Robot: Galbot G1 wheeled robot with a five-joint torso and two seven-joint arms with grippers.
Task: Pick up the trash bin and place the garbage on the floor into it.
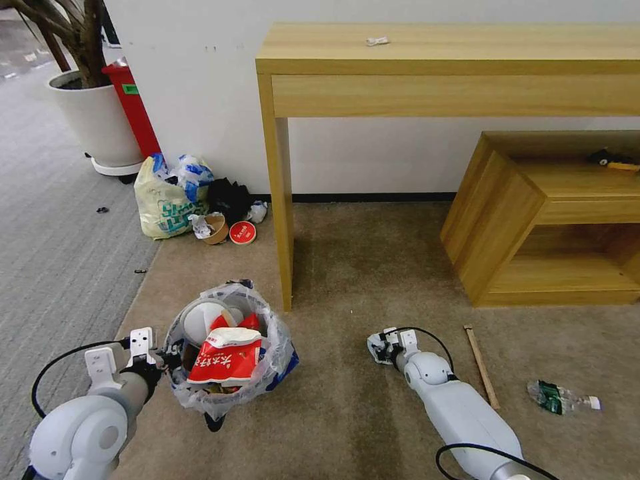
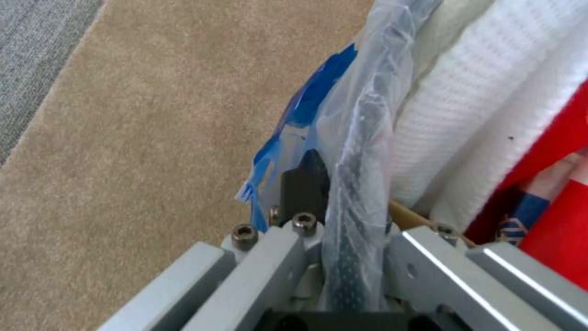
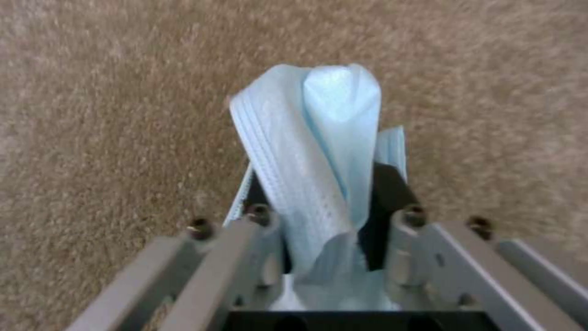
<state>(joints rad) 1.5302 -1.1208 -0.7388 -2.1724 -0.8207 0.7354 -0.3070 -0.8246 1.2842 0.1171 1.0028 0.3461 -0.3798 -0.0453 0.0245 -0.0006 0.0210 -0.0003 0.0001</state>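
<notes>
Head view: my left pincer (image 1: 155,360) is clamped on the rim of the small round black trash bin (image 1: 227,353), lined with a crinkly clear plastic bag carrying a blue patch, at my lower left over the flat beige carpet floor (image 1: 347,267). The bin already holds a red-and-white printed wrapper (image 1: 225,360) and a white ribbed cup (image 1: 200,319). In the left wrist view my pincer (image 2: 343,220) pinches the bag and bin edge (image 2: 358,138) between its fingers (image 2: 303,184), with the white ribbed cup (image 2: 453,124) just inside the rim.

My right pincer (image 1: 387,345) sits low above the floor, right of the bin and apart from it. The right wrist view shows that pincer (image 3: 330,216) closed on a crumpled pale-blue pleated face mask (image 3: 319,142), which stands up between the fingers over the carpet.

Further right on the floor lie a thin wooden stick (image 1: 481,365) and a crushed clear plastic bottle with a green label (image 1: 561,397), well apart from the bin. A pale wooden table (image 1: 440,60) stands against the wall behind.
</notes>
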